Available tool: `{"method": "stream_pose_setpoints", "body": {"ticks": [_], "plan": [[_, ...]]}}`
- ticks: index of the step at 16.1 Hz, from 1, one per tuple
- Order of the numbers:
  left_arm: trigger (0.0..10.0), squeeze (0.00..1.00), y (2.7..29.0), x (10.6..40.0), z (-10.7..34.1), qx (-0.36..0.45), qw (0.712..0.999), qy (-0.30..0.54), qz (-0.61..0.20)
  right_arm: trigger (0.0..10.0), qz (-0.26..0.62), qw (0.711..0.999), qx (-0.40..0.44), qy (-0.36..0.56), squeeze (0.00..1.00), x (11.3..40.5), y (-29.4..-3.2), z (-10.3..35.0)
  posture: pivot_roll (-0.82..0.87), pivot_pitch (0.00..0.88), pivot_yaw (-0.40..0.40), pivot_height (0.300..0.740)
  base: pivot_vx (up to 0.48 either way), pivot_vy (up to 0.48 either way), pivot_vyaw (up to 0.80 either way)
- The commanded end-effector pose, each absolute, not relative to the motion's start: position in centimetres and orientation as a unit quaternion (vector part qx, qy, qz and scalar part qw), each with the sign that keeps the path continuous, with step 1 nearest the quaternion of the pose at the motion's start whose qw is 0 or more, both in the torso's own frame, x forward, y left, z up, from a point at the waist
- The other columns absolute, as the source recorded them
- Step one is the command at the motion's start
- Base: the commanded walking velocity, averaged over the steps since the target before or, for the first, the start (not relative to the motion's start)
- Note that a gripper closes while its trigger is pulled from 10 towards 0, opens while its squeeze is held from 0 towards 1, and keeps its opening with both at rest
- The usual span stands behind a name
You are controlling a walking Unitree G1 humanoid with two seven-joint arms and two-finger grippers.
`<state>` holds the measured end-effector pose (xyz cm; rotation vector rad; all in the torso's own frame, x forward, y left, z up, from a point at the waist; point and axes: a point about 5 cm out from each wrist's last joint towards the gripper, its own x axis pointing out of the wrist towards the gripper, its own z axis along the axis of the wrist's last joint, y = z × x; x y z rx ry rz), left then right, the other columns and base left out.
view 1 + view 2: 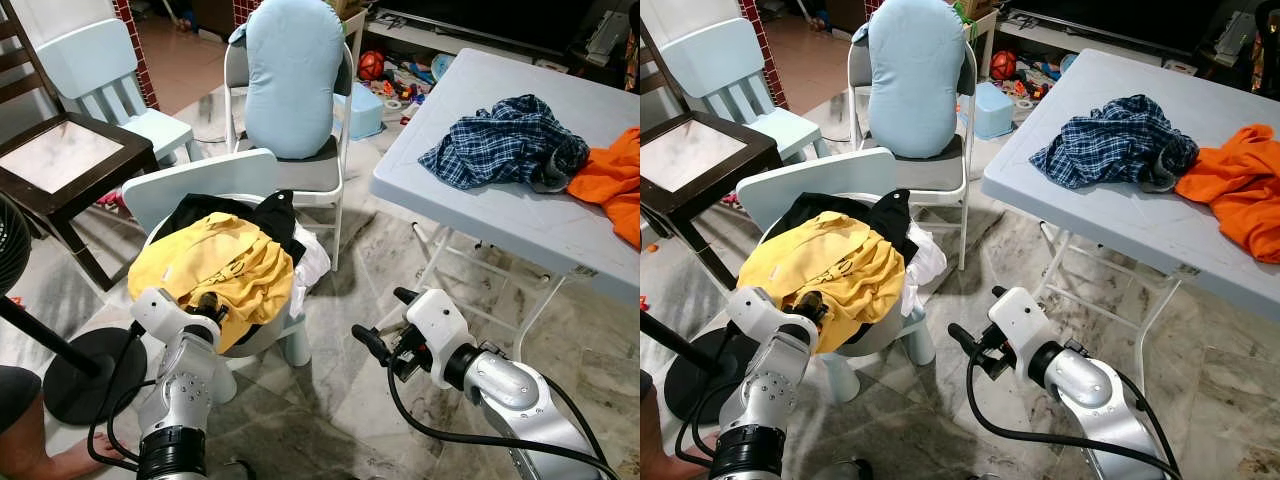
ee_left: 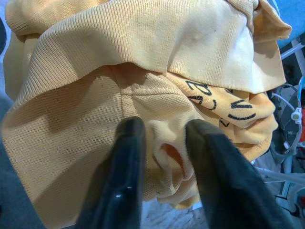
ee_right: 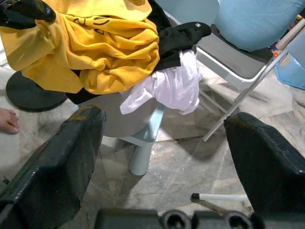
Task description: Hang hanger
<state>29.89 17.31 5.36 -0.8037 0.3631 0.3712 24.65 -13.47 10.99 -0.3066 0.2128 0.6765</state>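
Hanger unseen under yellow shirt (image 1: 215,265)

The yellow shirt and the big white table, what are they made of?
The yellow shirt looks like soft knitted cloth, probably cotton: fine ribs show where the left gripper pinches it. The white table looks like matte moulded plastic on thin white metal legs.

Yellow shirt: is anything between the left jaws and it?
Nothing visible. The left gripper is already at the yellow shirt on the small chair, with a fold of the cloth between its fingers.
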Motion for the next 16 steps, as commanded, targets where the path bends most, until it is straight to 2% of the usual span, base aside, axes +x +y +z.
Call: {"method": "stream_pose_setpoints", "body": {"ticks": [1,10,14,16], "plan": [[0.0,0.00,17.3,29.7,4.9,-0.383,0.886,0.185,0.185,10.0,0.324,0.928,-0.154,0.098,0.00,24.7,-13.7,11.2,-0.06,0.107,-0.061,0.740,0.000,0.000,0.00],[0.0,0.00,17.4,30.2,4.7,-0.368,0.891,0.192,0.184,10.0,0.325,0.927,-0.157,0.097,0.00,24.7,-13.6,11.3,-0.06,0.109,-0.062,0.740,0.000,0.000,0.00],[0.0,0.00,18.7,30.2,5.7,-0.314,0.915,0.184,0.175,10.0,0.327,0.927,-0.157,0.097,0.00,24.8,-13.5,11.2,-0.05,0.108,-0.062,0.740,0.000,0.000,0.00],[0.0,0.00,19.8,30.0,6.2,-0.252,0.938,0.185,0.149,10.0,0.325,0.927,-0.157,0.097,0.00,24.8,-13.5,11.2,-0.05,0.104,-0.058,0.740,0.000,0.000,0.00]]}}
